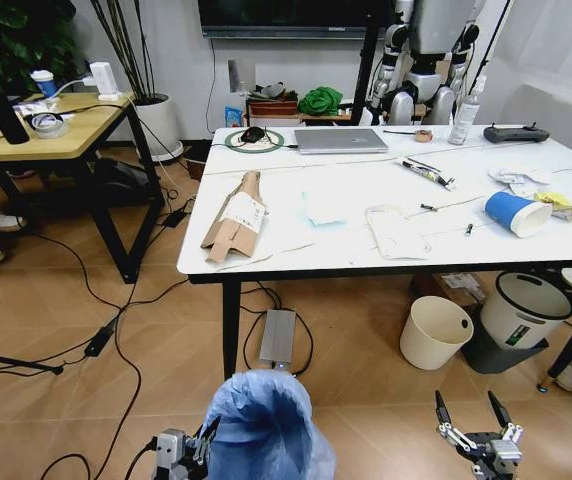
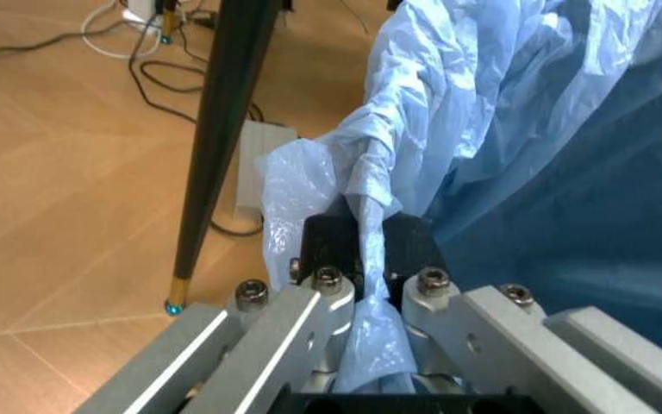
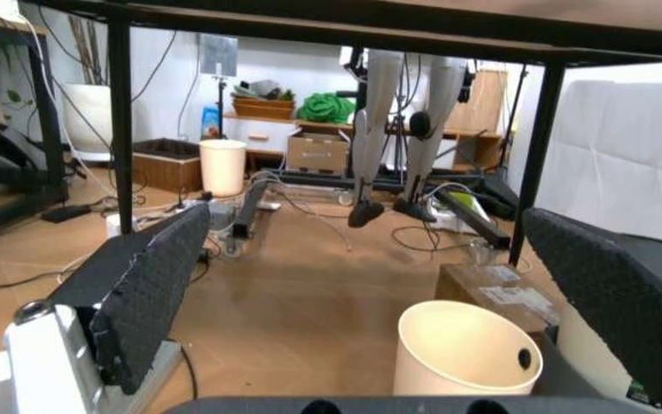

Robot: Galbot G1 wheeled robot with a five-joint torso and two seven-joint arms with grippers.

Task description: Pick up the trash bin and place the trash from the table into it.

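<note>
**Trash bin held low in front of the table, litter on top**

Trash bin point(image 1: 263, 425), wrapped in its crinkled light-blue bag, sits low in the head view, held off the wooden floor in front of the table point(image 1: 336, 262). The left gripper point(image 1: 188, 452) is just to the bin's left, and in the left wrist view its fingers point(image 2: 328, 237) are clamped on a twisted fold of the blue bag at the bin's rim, with a black table leg point(image 2: 221, 138) standing close behind.

On the white tabletop, going left to right: a flattened brown cardboard box point(image 1: 234, 216) lies near the left front corner; a pale sheet point(image 1: 323, 208) and a white plastic packet point(image 1: 396, 232) lie around the middle; a blue paper cup point(image 1: 516, 213) lies on its side toward the right, with crumpled white tissue point(image 1: 521, 177) just behind it. A closed laptop point(image 1: 340, 140) rests at the far edge.

Under the table's right part stand a plain cream bucket point(image 1: 435, 332) and, beside it, a white bin with a black rim point(image 1: 523, 308).

The right gripper point(image 1: 473, 420) hangs low at the right, well apart from the bin, its two fingers spread wide and holding nothing; the right wrist view looks between its dark pads point(image 3: 153, 289) at the cream bucket on the floor.
</note>
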